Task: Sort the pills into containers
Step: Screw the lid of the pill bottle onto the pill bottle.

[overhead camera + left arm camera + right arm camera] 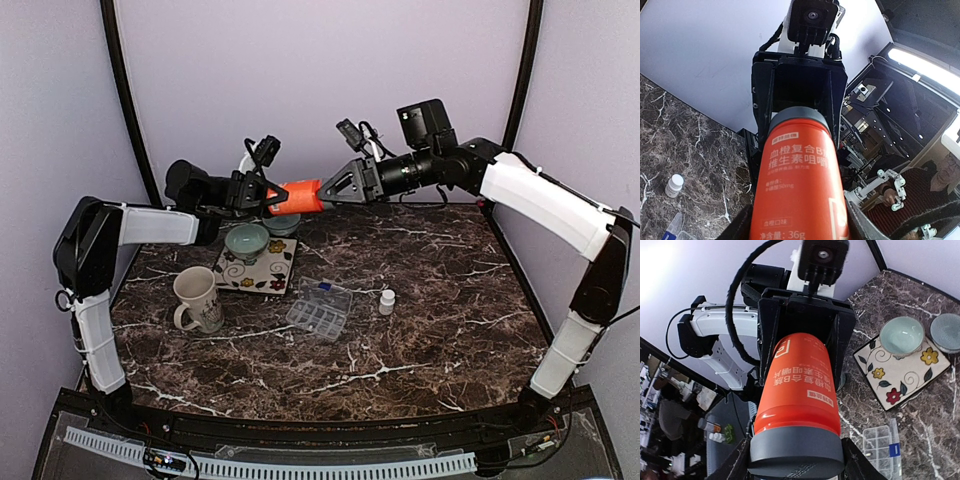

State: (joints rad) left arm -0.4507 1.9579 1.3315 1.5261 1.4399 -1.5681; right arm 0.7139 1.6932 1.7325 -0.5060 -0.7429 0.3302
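Dark marbled table (440, 330) under lilac walls, orange bottle (300, 196) held level in mid-air, left gripper (272, 197) clamped on its base, right gripper (328, 190) clamped around its grey cap (796, 452), clear organiser box (319, 310) lying on the table below, near centre.

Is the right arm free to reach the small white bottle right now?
Probably not: the right gripper is closed on the orange bottle, held in the air with the left gripper. The small white bottle itself stands in the open.
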